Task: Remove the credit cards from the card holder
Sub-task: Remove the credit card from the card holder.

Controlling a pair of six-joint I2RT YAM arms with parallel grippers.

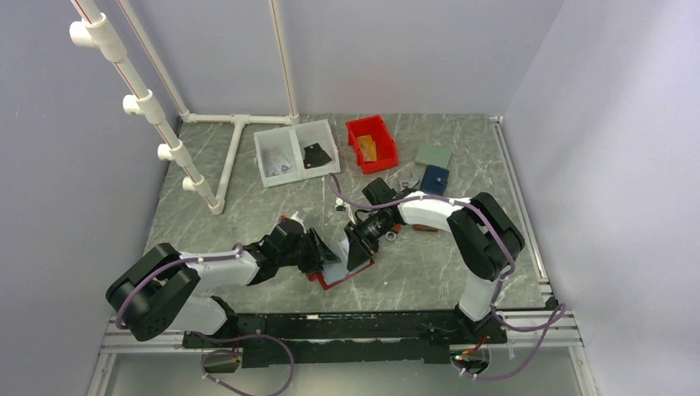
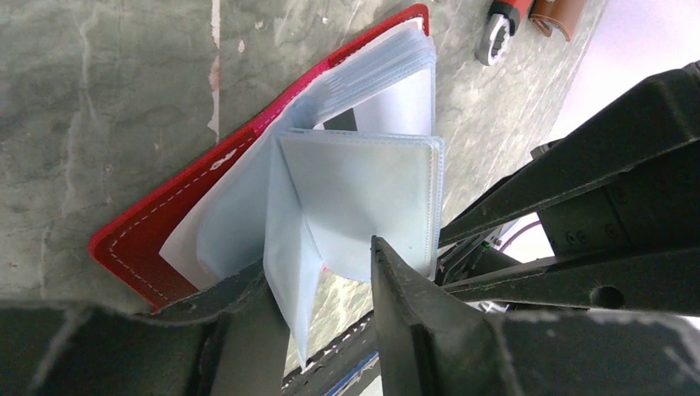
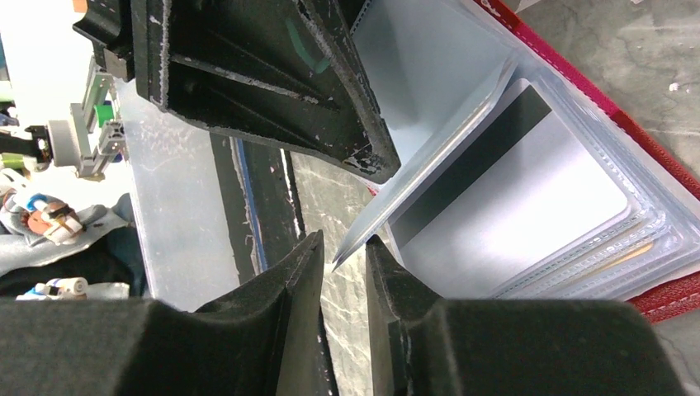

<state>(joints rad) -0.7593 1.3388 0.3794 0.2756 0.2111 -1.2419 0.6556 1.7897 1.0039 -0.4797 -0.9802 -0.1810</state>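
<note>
The red card holder [image 1: 330,276] lies open on the table between both arms, its pale blue-grey sleeves [image 2: 363,186] fanned upward. My left gripper [image 2: 322,264] is open, with one upright sleeve leaf [image 2: 289,272] in the gap next to one finger, not pinched. My right gripper [image 3: 345,243] faces it from the other side with its jaws a narrow gap apart. The corner of a lifted leaf [image 3: 429,140] reaches the mouth of that gap unclamped. A pale credit card with a dark stripe [image 3: 528,198] sits inside a clear sleeve. In the top view the left gripper [image 1: 324,254] and right gripper [image 1: 357,252] nearly touch.
A red bin [image 1: 381,132] holding a tan-orange flat piece [image 1: 367,147] and a white two-compartment tray [image 1: 295,132] stand behind. A blue wallet [image 1: 435,178], a grey-green pad [image 1: 432,155] and a brown wallet [image 2: 557,16] lie to the right. A white pipe frame [image 1: 231,157] stands at the back left.
</note>
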